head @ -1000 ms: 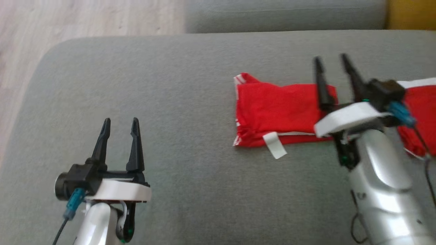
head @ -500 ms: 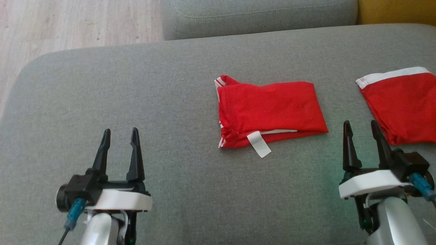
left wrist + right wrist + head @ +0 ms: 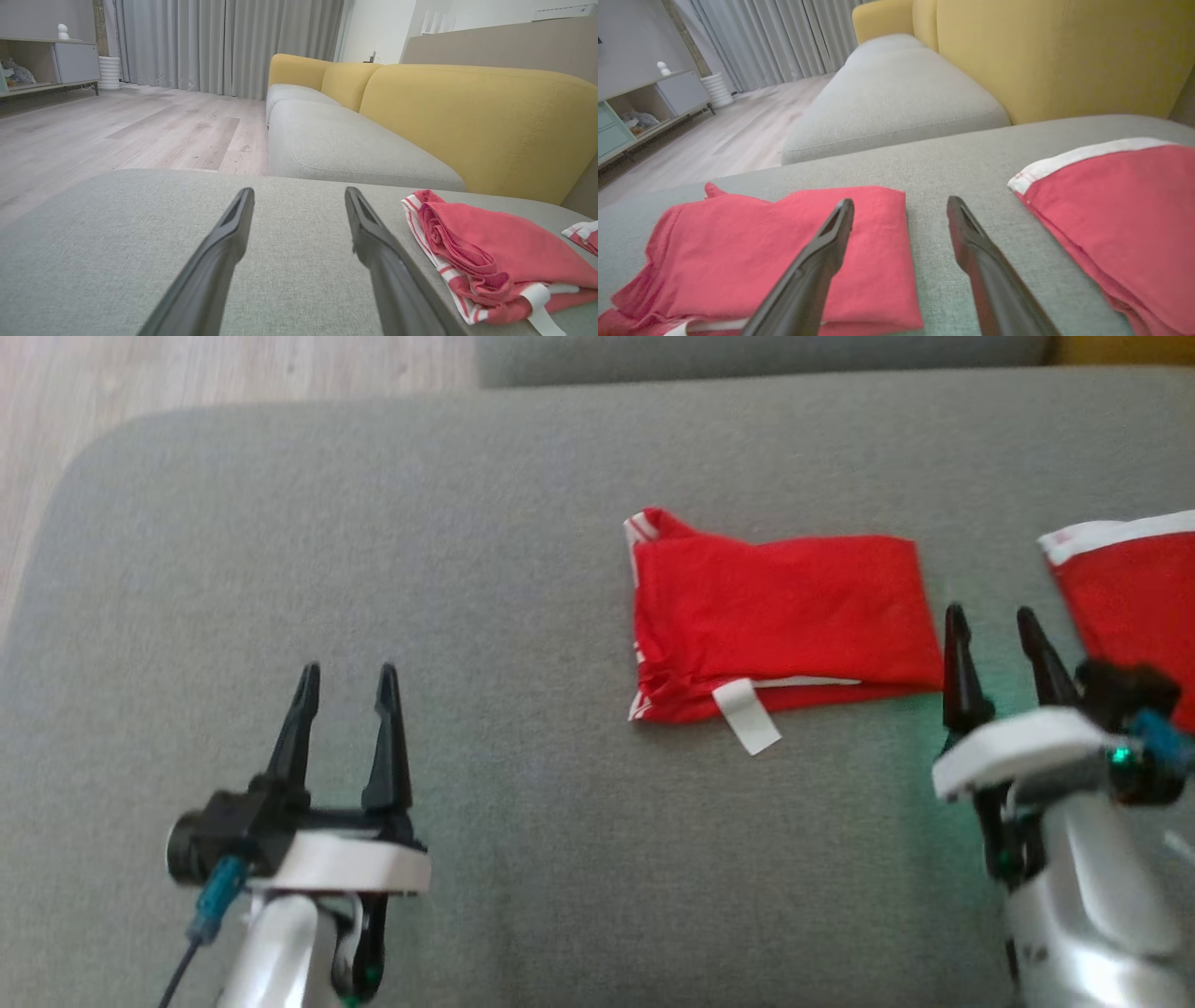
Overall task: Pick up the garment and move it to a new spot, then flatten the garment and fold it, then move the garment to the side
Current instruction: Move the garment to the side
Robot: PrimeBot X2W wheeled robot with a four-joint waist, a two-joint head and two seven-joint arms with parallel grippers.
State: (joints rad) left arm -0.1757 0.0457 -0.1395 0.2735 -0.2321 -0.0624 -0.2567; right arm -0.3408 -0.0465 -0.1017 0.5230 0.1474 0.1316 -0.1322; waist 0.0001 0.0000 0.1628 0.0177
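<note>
- Our slim, tapered black fingers (image 3: 224,247) stand wide apart on left gripper (image 3: 348,670) and right gripper (image 3: 989,613), holding nothing.
- The folded red garment (image 3: 784,616), a soft rectangle, lies on the grey woven cushion (image 3: 513,569) at our right gripper's 11 o'clock, with a white tag (image 3: 747,714) at its 6 o'clock edge.

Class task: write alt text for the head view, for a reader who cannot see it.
A folded red garment lies on a grey cushion, with a second red garment at the right edge. The left pincer and right pincer are open and empty.
</note>
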